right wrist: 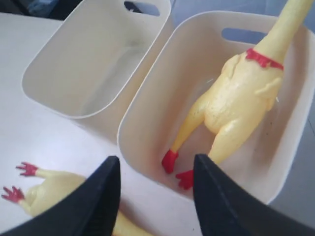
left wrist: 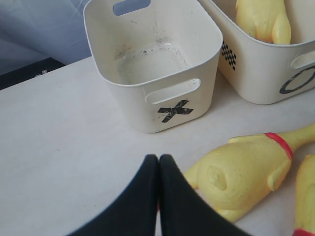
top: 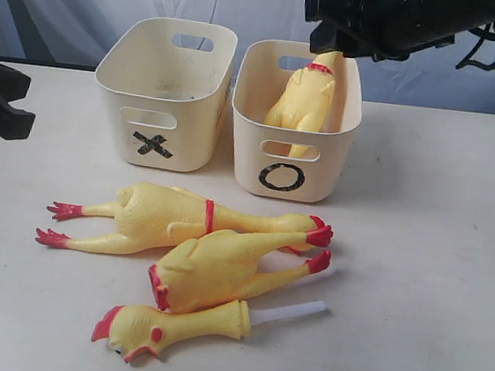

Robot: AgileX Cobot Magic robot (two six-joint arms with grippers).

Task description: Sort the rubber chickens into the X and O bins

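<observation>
One yellow rubber chicken (top: 302,103) leans feet-down inside the O bin (top: 284,179); its head is hidden behind my right gripper (top: 334,37). In the right wrist view that chicken (right wrist: 241,98) rests in the O bin (right wrist: 147,128), and my right gripper (right wrist: 156,161) hangs open above the bin's near rim, holding nothing. The X bin (top: 155,96) stands empty (left wrist: 147,105). Three chickens lie on the table in front: a long one (top: 164,217), a second (top: 221,267), and a head-and-neck piece (top: 180,325) with a white tube. My left gripper (left wrist: 158,160) is shut and empty.
The two bins stand side by side at the back of the white table (top: 432,285). My left arm (top: 3,107) stays at the table's left edge, close to the tail end of the long chicken (left wrist: 246,172). A blue-grey curtain hangs behind.
</observation>
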